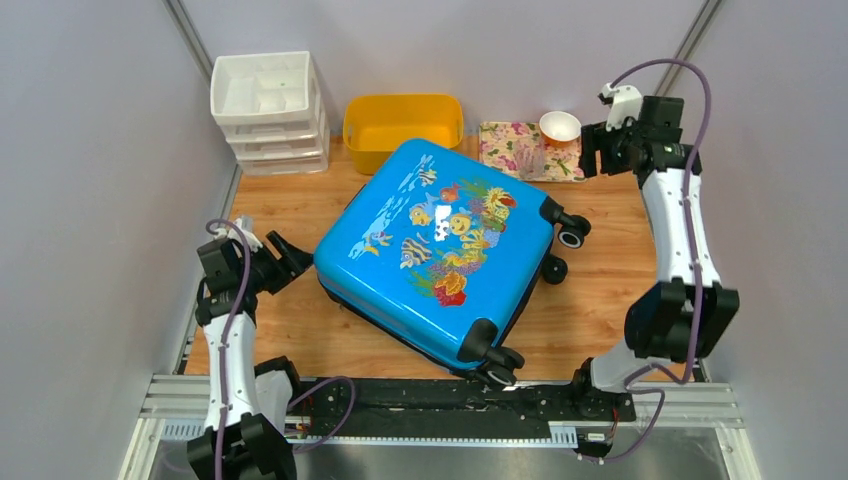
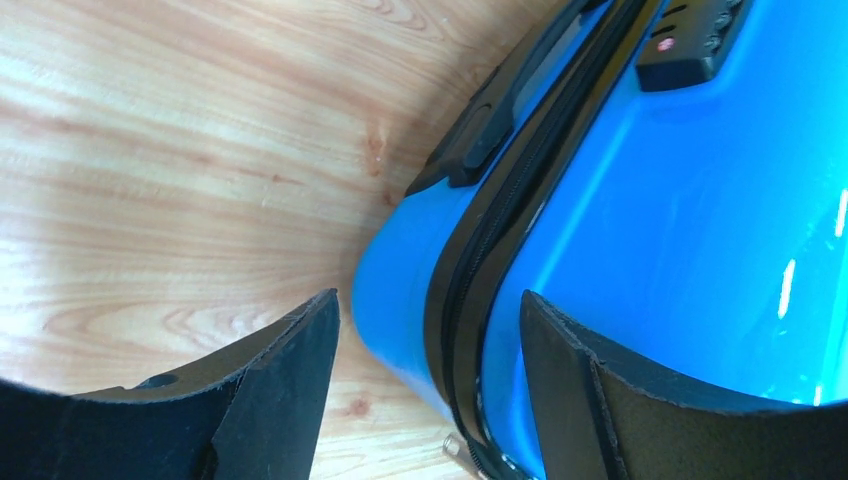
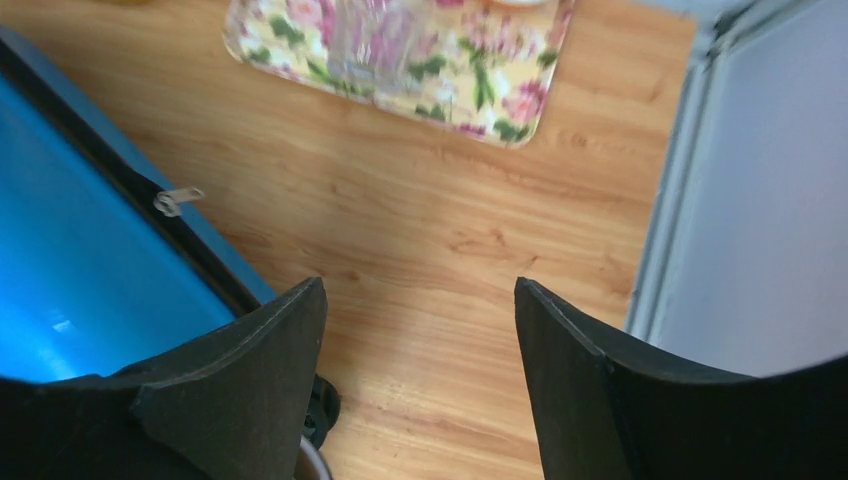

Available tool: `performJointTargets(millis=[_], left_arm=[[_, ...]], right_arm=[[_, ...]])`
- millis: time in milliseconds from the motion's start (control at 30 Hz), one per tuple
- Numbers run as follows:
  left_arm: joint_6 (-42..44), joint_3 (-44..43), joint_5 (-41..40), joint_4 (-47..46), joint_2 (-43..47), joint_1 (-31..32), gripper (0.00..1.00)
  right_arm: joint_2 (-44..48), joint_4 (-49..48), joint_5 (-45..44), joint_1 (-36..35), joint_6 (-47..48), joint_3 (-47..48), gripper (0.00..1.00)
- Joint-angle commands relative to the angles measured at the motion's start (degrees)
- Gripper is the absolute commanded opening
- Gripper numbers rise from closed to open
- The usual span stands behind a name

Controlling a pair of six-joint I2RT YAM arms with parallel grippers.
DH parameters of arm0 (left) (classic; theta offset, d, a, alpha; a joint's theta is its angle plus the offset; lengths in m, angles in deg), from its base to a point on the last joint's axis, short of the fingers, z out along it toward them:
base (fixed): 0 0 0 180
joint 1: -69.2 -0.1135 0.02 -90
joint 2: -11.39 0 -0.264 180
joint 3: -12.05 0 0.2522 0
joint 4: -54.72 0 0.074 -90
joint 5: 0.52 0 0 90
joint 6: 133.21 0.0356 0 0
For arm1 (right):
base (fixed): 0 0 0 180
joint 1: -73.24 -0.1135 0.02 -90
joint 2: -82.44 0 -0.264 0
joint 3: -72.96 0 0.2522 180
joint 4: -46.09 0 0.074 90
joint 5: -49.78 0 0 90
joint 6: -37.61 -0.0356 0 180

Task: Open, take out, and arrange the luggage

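Both jaws: gaping wide, holding nothing.
Left gripper (image 2: 430, 300): straddling left corner of glossy bright-blue hard-shell luggage (image 1: 430, 250).
Right gripper (image 3: 420, 285): hovering upper right, above wooden table (image 3: 430, 200).

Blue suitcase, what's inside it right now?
Nothing inside shows. The suitcase lies flat on the wooden table with both shells together and the black zipper closed where visible, so its shell covers any contents.

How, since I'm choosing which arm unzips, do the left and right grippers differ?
The left gripper is lined up on a zipped corner of the luggage; the right gripper hangs over bare table. The left gripper sits near-left, the right gripper far-right by the floral tray. Both open, empty.
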State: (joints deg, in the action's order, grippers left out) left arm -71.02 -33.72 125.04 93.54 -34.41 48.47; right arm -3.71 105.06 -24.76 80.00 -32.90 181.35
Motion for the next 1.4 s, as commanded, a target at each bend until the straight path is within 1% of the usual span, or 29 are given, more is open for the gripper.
performJointTargets(millis=[0,33,100,133,167,300,333,367,433,500,600,667,700,800,833,867,900,933,967,1000,1033,1067,1100,1133,1167,1233,1267,1300,1367], left_arm=[[1.1,-0.08,2.31,11.75,0.54,-2.73,0.73],[-1.08,0.71,7.38,12.03,0.36,-2.82,0.69],[-3.9,4.31,13.38,11.59,0.54,-2.65,0.65],[-6.87,5.54,17.15,10.98,0.89,-2.56,0.62],[-7.95,7.64,18.14,10.28,1.76,-2.47,0.62],[-9.53,8.1,20.17,3.71,2.21,-1.24,0.6],[-12.06,7.93,21.3,1.51,1.69,-0.72,0.59],[-13.31,7.49,21.49,-0.95,0.38,-0.63,0.59],[-17.35,6.18,20.62,-9.47,-1.39,-0.45,0.59],[-21.64,5.12,18.52,-18.5,-5.69,-0.1,0.59],[-26.48,2.31,16.32,-28.44,-13.77,2.62,0.59],[-28.6,0.29,15.34,-34.08,-19.38,6.12,0.59],[-28.7,-0.76,14.12,-37.07,-21.15,7.45,0.59],[-27.82,-4.63,11.57,-39.91,-26.09,9.13,0.61],[-27.13,-6.82,10.6,-38.96,-26.35,8.43,0.61],[-25.81,-8.32,9.72,-33.81,-26.01,5.56,0.61],[-21.8,-9.81,5.28,-29.15,-25.05,3.96,0.62],[-18.63,-13.48,1.66,-22.75,-22.43,2.03,0.62],[-15.29,-15.26,-2.55,-9.11,-20.92,0.44,0.63],[-9.69,-16.49,-10.68,-3.67,-19.25,-1.92,0.63],[-7.37,-17.9,-14.16,1.0,-16.02,-2.64,0.63],[-5.34,-18.87,-18.2,10.53,-14.68,-3.08,0.61],[-2.62,-19.75,-27.28,15.24,-13.71,-3.17,0.53],[-1.29,-20.37,-29.99,18.85,-12.13,-3.17,0.51],[0.2,-20.03,-31.32,24.02,-11.42,-3.26,0.51],[3.2,-15.92,-29.15,27.22,-8.8,-3.26,0.5],[3.38,-14.06,-26.26,28.71,-8.0,-3.26,0.5],[4.34,-12.31,-18.06,28.9,-7.29,-3.26,0.49],[3.21,-7.21,-12.1,28.38,-6.14,-1.69,0.48]], right_arm=[[-5.5,-3.46,2.28,0.36,-0.77,-0.57,0.71],[-6.22,-3.38,3.16,0.09,-0.76,-1.72,0.71],[-6.84,-2.24,7.46,-0.08,-0.15,-4.26,0.68],[-6.75,-1.97,8.26,-0.78,1.59,-7.93,0.67],[-6.4,-1.88,9.14,-1.31,2.74,-9.88,0.66],[-3.33,0.74,13.62,-2.28,6.44,-19.12,0.65],[-1.67,1.8,15.63,-2.54,8.18,-21.92,0.64],[-0.78,2.85,16.69,-2.55,9.16,-23.07,0.64],[1.41,6.11,19.5,-2.81,11.79,-25.53,0.62],[5.36,7.95,21.0,-3.25,12.77,-28.87,0.62],[9.85,10.94,23.38,-5.0,14.0,-31.87,0.62],[13.0,12.18,24.18,-6.41,14.0,-33.53,0.62],[13.89,11.92,24.0,-8.5,13.13,-34.24,0.62],[15.57,9.98,21.89,-8.96,9.44,-36.53,0.63],[15.4,10.16,20.93,-8.96,9.08,-36.53,0.63],[15.05,10.16,19.79,-8.96,8.3,-36.45,0.63],[14.18,10.07,18.65,-8.61,7.07,-35.92,0.63],[13.73,10.16,17.42,-8.26,6.54,-35.57,0.63],[13.21,10.07,16.97,-7.82,6.18,-35.31,0.63],[12.76,9.72,16.27,-7.3,5.13,-35.04,0.63],[11.63,9.55,15.05,-7.29,4.95,-34.52,0.64],[11.18,9.54,14.34,-7.29,4.77,-34.25,0.64],[10.74,9.11,13.11,-7.29,4.34,-33.99,0.64],[10.13,9.11,11.45,-5.64,3.9,-33.46,0.66],[9.95,9.19,10.65,-5.36,3.72,-33.28,0.66],[9.68,10.15,9.15,-5.1,4.06,-33.02,0.67],[9.51,10.94,9.15,-5.01,4.5,-32.67,0.67],[9.68,12.78,9.23,-4.92,4.94,-32.67,0.67],[11.17,14.46,10.89,-4.83,7.3,-33.54,0.67]])
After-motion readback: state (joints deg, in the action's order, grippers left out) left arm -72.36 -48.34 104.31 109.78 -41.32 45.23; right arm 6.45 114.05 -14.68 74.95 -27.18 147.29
